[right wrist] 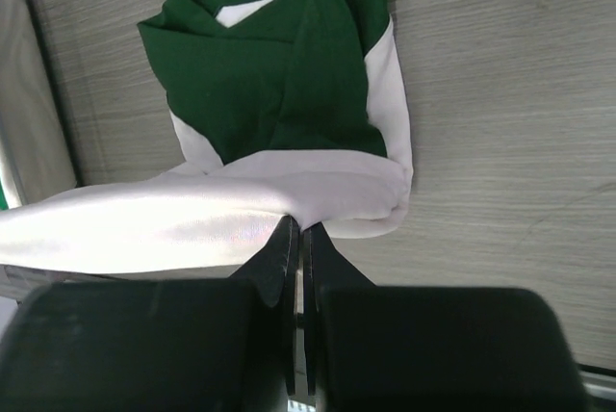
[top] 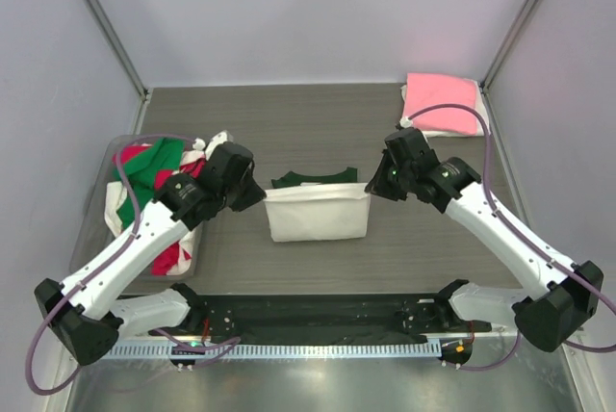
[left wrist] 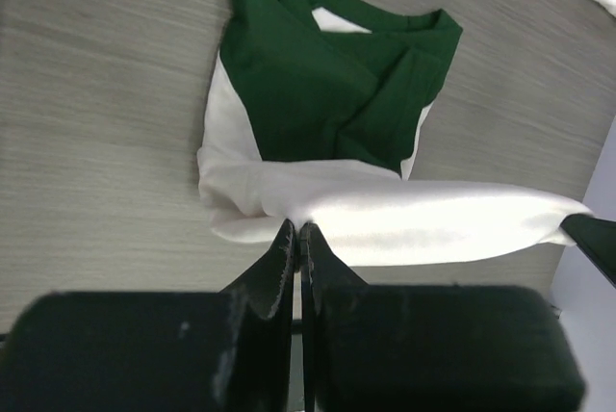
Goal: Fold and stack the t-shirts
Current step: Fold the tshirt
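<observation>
Pink t-shirt (top: 441, 96) folded far right; left end effector (top: 258, 194) and right end effector (top: 372, 187) pinch the green-and-white t-shirt (top: 318, 218) mid-fold; tangled t-shirts (top: 154, 164) left in the tub (top: 109, 148) await folding.

Grey wood-grain tabletop (top: 289, 114) between pale lilac walls (top: 318, 8), 2 slanted metal posts (top: 101, 17) at the far corners.

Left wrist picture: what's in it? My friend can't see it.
The left end effector, shut, pinches the white edge of a white and dark green t-shirt. The partly folded shirt lies on a grey table.
</observation>
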You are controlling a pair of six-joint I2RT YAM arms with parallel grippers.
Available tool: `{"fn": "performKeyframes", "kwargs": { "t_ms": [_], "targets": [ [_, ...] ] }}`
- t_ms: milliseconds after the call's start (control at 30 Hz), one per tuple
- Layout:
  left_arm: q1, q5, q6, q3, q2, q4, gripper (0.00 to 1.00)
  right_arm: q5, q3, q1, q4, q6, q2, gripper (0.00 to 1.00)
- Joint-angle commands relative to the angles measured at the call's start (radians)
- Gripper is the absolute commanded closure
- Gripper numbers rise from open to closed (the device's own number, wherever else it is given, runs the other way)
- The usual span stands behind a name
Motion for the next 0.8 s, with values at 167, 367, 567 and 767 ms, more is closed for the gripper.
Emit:
{"fn": "performKeyframes", "kwargs": {
  "t_ms": [167,367,567,767],
  "targets": [
    [0.182,0.081,0.164,0.075,0.128,0.059,1.0,0.033,0.109,-0.123,0.047,-0.145,0.156,0.99],
    [0.262,0.128,0.205,0.13,0.262,0.105,1.0,0.009,0.215,-0.177,0.074,-0.194,0.285,0.99],
    [0.316,0.154,0.231,0.194,0.429,0.124,1.0,-0.033,0.284,-0.209,0.116,-0.228,0.435,0.99],
    [0.356,0.184,0.245,0.237,0.576,0.15,1.0,-0.068,0.333,-0.231,0.16,-0.246,0.561,0.99]
  ]
}}
